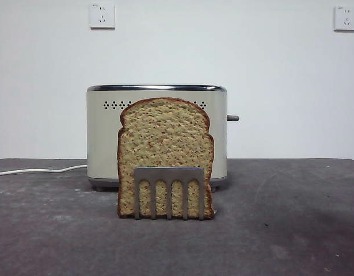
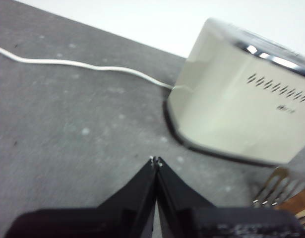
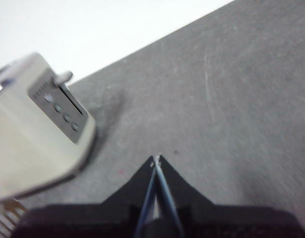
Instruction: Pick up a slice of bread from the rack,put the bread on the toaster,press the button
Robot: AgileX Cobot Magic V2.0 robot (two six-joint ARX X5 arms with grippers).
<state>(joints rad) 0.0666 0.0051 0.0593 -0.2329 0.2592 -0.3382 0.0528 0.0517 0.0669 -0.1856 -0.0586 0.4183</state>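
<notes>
The slice of bread (image 1: 165, 150) is held upright in the rack (image 1: 168, 191), before the toaster (image 1: 102, 135); the left gripper (image 2: 155, 161) and right gripper (image 3: 156, 159) are pressed together, empty.

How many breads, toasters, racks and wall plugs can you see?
Slice of bread: 1
Toaster: 1
Rack: 1
Wall sockets: 2
Total: 5

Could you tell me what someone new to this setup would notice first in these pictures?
The slice of bread stands upright in the low grey rack at the middle of the table, hiding the middle of the cream toaster right behind it. The toaster's small dark button juts from its narrow end. Both hands, left and right, are shut and hang above bare table on opposite sides of the toaster.
</notes>
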